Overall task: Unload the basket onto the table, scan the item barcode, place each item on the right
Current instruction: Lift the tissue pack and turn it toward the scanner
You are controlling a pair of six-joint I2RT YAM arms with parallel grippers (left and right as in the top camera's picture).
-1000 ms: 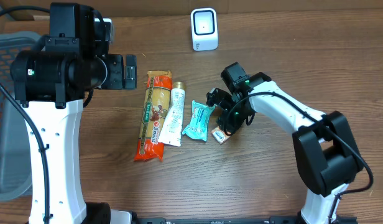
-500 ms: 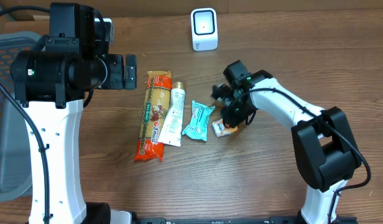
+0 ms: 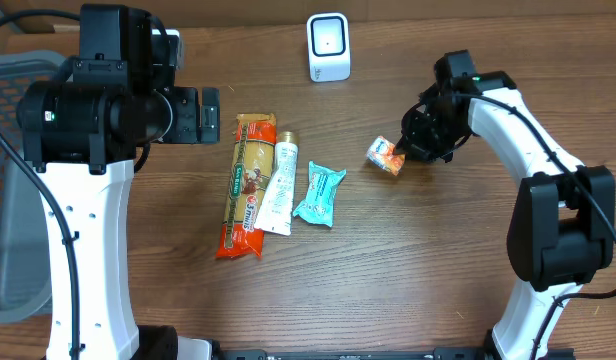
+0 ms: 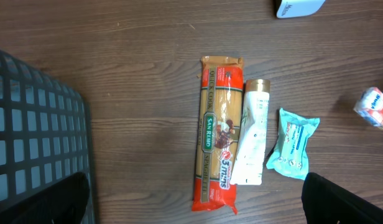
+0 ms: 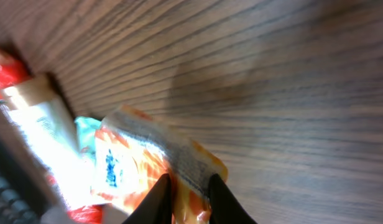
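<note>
Right tool point(image 3: 413, 150) pinches the packet point(image 3: 386, 157) by one end seam, over the bench point(image 3: 388, 290) toward its far edge, near the scanner point(image 3: 328, 46) but apart from it. Left tool point(image 3: 210, 114) is spread wide, holding nothing, near the left edge. Judgement: packet is light, soft, glossy film, likely to crumple or slip. Hold at a sealed edge, printed faces uncovered.

Light even and soft, from overhead; bright, no glare. Overhead view sharp, with faint soft-edged shadows on the table point(image 3: 408, 290). Left wrist view crisp at centre; its fingers point(image 4: 347, 199) are dark, blurred masses in the near corners. Right wrist view smeared: small orange packet point(image 5: 126, 168) out of focus, broad dim shadow on the wood beyond.
</note>
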